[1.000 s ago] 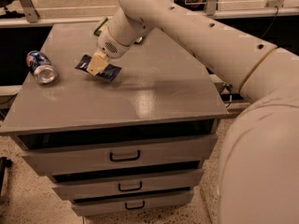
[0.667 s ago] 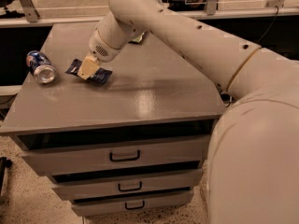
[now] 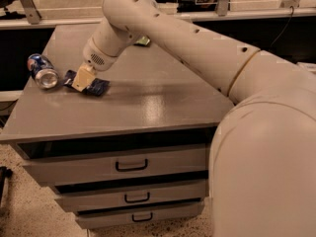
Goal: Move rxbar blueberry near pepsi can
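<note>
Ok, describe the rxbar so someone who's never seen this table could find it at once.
On top of the grey drawer cabinet, look near the left edge, where a pepsi can lies on its side. Just right of the can, the robot's tool sits on the rxbar blueberry. It is the flat dark-blue wrapper, not the round can.

One pincer (image 3: pixel 82 81) on rxbar (image 3: pixel 99 87), one can (image 3: pixel 42 71), three drawers (image 3: pixel 131 165).

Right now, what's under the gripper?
The rxbar blueberry lies under the gripper on the gray cabinet top, its dark blue ends showing either side. Its middle is covered by the gripper. The pepsi can lies close beside it.
</note>
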`<action>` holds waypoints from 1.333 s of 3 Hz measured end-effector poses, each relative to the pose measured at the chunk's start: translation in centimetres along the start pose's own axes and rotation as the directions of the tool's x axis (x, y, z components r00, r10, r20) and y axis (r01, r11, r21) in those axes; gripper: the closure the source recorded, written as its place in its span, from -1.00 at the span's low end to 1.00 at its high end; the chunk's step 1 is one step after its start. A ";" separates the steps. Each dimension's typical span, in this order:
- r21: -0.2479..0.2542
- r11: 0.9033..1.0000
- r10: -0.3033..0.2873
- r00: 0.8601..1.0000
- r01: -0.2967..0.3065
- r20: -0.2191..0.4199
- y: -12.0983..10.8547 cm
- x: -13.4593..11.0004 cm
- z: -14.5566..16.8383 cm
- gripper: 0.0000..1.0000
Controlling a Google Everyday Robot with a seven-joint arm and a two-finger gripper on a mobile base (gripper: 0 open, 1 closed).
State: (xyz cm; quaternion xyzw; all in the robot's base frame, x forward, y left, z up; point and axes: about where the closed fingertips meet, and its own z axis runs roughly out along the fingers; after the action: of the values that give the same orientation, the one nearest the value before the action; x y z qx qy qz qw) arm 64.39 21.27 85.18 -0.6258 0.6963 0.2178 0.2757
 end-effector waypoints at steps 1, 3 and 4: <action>-0.015 1.000 -0.001 1.000 0.001 -0.005 0.7 -0.3 0.6 0.26; -0.021 1.000 0.004 1.000 -0.005 -0.003 1.1 -0.9 1.0 -0.67; -0.017 1.000 0.018 1.000 -0.018 0.014 0.9 -1.2 0.6 -1.00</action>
State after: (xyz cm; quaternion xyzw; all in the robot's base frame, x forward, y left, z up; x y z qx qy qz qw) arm 63.66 22.66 85.49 -0.6202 0.6982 0.2306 0.2731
